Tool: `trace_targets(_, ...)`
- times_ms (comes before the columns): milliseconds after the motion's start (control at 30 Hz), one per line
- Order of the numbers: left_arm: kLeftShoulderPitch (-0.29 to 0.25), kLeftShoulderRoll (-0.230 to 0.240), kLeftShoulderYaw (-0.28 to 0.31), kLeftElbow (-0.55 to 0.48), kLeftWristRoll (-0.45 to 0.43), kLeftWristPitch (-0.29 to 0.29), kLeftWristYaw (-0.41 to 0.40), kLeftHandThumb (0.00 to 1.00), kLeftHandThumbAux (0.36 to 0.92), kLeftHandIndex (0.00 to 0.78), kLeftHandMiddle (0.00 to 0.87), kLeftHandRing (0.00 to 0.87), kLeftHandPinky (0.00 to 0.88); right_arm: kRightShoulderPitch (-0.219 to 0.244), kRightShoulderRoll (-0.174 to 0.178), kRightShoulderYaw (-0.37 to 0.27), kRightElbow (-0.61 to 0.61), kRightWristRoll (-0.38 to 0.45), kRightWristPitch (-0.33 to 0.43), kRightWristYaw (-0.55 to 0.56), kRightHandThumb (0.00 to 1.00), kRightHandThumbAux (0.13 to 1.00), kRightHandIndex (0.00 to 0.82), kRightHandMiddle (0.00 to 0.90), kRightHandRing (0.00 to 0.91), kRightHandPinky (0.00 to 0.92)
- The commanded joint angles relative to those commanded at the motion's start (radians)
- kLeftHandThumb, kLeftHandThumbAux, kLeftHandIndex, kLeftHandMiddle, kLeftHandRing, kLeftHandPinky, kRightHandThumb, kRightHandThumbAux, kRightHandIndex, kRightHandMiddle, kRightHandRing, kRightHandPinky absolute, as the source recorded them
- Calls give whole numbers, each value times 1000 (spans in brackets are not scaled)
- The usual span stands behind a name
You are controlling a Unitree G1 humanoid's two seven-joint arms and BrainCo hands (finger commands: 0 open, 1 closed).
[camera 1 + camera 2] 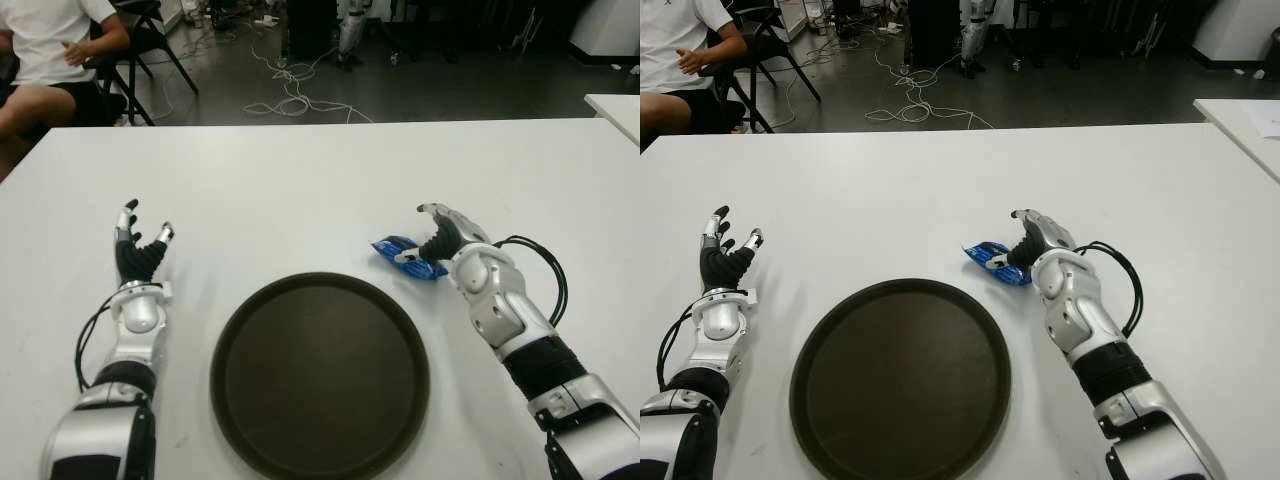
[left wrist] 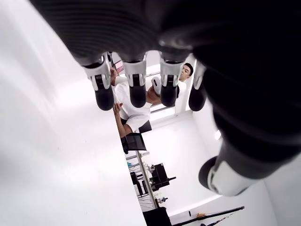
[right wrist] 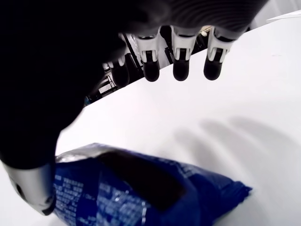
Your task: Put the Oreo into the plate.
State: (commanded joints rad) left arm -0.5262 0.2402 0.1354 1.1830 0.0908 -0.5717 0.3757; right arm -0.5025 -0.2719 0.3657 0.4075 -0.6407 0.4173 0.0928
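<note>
- Fingers (image 3: 181, 66) of the right hand (image 1: 440, 238) are spread out and hold nothing. They hang over the blue Oreo pack (image 1: 405, 257), and the thumb is low by the pack's side.
- Fingers on the left hand (image 1: 138, 250) are open too, pointing up, with nothing in them. This hand shows to the left of the plate.
- Small white writing is on the blue pack, but I cannot read it in any view.
- Right now the Oreo pack lies flat on the white table (image 1: 300, 180), just beside the plate's far right edge. It is not in the plate.
- Round and dark brown, the plate (image 1: 320, 372) sits near the front of the table, between the 2 arms.
- Behind the table the floor is dark grey, with white cables (image 1: 290, 95) in loops on it.
- At the far left a person in a white shirt (image 1: 45, 40) sits on a black chair (image 1: 150, 35).
- 1 more white table (image 1: 618, 108) peeks in at the far right.
</note>
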Motion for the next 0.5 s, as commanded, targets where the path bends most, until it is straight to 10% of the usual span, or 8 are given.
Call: trace_targets(500,1,-2,0,-2,-3,1,-4,0,725,44,58,40,25,-28,6,25,70,-16,3,-8,0,727,0,0,11,31)
